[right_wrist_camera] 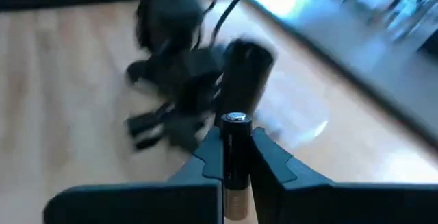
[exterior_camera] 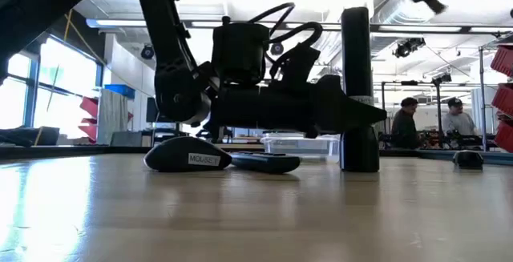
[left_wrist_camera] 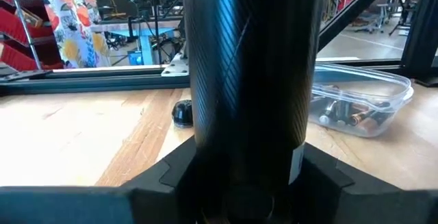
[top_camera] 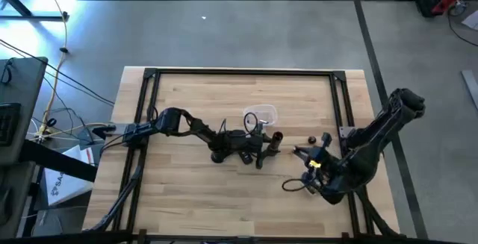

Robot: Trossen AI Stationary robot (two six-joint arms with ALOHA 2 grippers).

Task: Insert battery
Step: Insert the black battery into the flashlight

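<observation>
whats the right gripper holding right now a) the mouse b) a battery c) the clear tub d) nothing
b, the right wrist view shows the right gripper with its fingers shut on a battery, metal cap pointing away from the wrist.

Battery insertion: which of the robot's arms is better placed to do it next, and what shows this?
The right. Its gripper already pinches a battery, pointed toward the flashlight tube that the left gripper holds upright on the table.
</observation>
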